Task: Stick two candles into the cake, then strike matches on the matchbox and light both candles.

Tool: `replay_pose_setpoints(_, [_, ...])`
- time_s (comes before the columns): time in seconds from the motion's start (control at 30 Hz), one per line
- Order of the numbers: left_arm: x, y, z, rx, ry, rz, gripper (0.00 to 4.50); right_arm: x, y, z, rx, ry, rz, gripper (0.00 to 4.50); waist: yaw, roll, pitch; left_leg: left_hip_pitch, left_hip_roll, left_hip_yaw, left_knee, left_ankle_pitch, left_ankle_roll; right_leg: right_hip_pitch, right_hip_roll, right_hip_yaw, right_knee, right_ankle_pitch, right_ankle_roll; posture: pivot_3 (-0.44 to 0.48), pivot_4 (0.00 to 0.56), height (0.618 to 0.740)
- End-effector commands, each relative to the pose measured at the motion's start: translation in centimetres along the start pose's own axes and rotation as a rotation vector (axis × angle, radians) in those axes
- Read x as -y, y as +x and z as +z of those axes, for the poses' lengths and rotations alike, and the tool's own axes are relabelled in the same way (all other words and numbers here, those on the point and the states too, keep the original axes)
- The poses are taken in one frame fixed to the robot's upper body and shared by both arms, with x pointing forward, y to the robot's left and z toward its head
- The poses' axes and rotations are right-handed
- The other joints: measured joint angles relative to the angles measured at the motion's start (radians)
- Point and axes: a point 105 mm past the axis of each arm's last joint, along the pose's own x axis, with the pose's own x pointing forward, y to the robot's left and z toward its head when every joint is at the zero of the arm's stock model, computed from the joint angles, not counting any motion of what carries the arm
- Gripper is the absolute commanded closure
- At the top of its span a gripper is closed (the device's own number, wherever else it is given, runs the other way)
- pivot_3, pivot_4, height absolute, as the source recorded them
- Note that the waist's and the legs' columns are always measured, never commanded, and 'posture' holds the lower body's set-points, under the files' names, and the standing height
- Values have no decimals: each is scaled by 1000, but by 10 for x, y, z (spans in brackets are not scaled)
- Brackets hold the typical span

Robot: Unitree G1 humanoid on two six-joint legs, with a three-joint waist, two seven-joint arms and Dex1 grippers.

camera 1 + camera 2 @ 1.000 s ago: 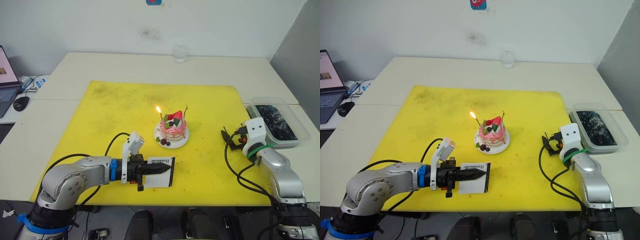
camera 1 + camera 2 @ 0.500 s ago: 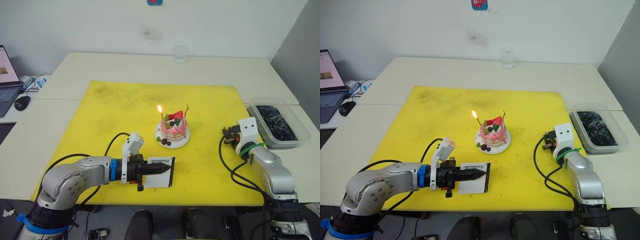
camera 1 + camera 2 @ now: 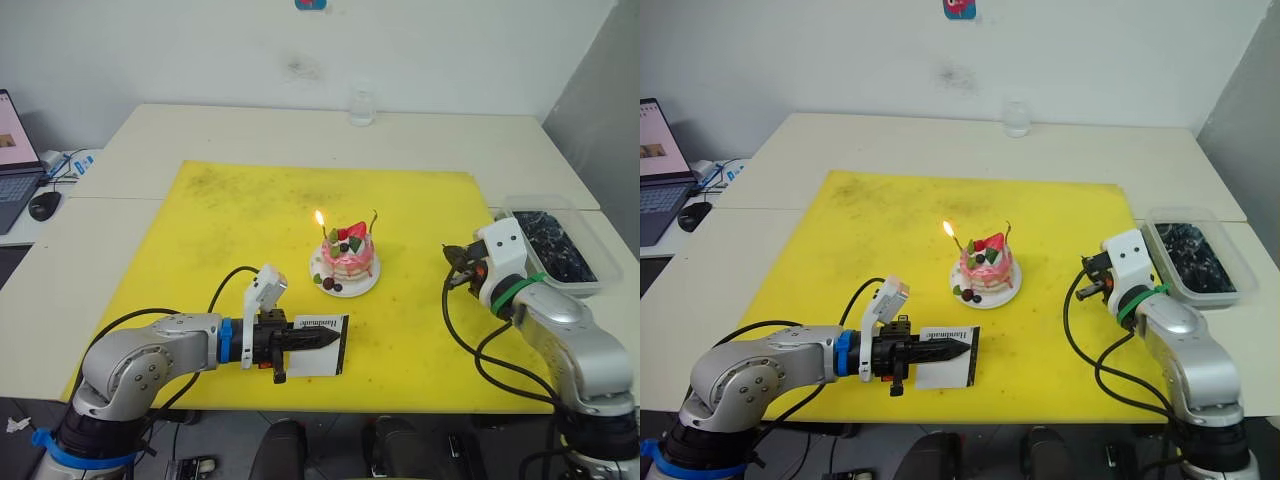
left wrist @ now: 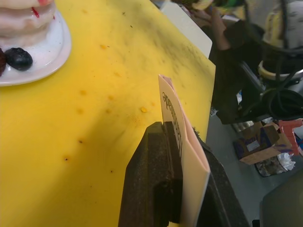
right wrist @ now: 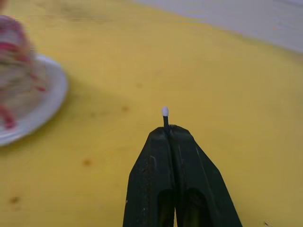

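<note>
Small round pink-and-white layered cake (image 3: 346, 258), topped w/ red strawberry and dark berries, sits on a white plate (image 3: 365, 283) near the middle of a yellow mat (image 3: 240, 220) spread over a pale surface (image 3: 230, 130). Two thin wiry candles stand in the cake: the one on the robot's left side (image 3: 322, 231) carries a small flame, the other candle (image 3: 372, 219), on the cake's right side, is unlit.

Left tool (image 3: 318, 340), in front of the cake and slightly to its left, pinches the flat white rectangular matchbox (image 3: 322, 344) w/ black lettering; the left wrist view has the box's edge clamped between both black fingers (image 4: 156, 184), held on edge just above the mat.

Right tool (image 5: 166, 130), well to the cake's right near the mat's edge, is pressed together on a short dark match w/ a white tip (image 5: 164, 115), the tip poking out beyond the fingertips.

Beyond that tool, right of the mat: a clear plastic tray (image 3: 590, 277) of dark bits. Far behind the cake, a clear glass (image 3: 361, 105). Far left of the cake: laptop (image 3: 12, 170), black mouse (image 3: 43, 205).
</note>
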Motion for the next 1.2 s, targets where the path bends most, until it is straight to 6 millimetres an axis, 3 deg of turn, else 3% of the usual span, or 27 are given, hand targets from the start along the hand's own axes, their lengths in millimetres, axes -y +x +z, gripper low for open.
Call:
replay_pose_setpoints(0.03, [6,-1,5,8,27,-28,4500,-39,-27,-2,-18,-72,168,4471,5,0,0,0,0,0,0,0,0,0,0,-1,0,0,0,0,150,740])
replay_pose_setpoints(0.13, [6,-2,5,-2,26,-34,4500,-64,-43,-18,-56,-81,255,4471,6,0,0,-1,0,0,0,0,0,0,-1,-1,-1,-1,-1,0,150,740])
replay_pose_setpoints(0.27, [6,-3,4,-17,27,-42,4500,-77,-46,-31,-58,-45,275,4471,-3,0,0,1,0,1,0,0,0,0,-2,0,0,0,0,0,150,740])
replay_pose_setpoints(0.7, [7,-4,5,-29,38,-46,4500,-74,-27,-60,-22,-1,189,4471,0,-1,0,1,0,0,-1,0,0,0,-1,0,0,-1,-2,0,150,740])
replay_pose_setpoints(0.93, [8,-4,4,-27,34,-41,4500,-77,-26,-61,-13,-20,199,2121,-1,-1,0,1,0,0,0,0,0,0,-1,0,0,-1,-1,0,150,740])
replay_pose_setpoints(1.2, [5,-2,6,-25,33,-37,4500,-79,-23,-59,22,-14,209,2121,-1,-1,0,1,0,0,0,0,0,0,-1,0,0,-1,-2,0,150,740])
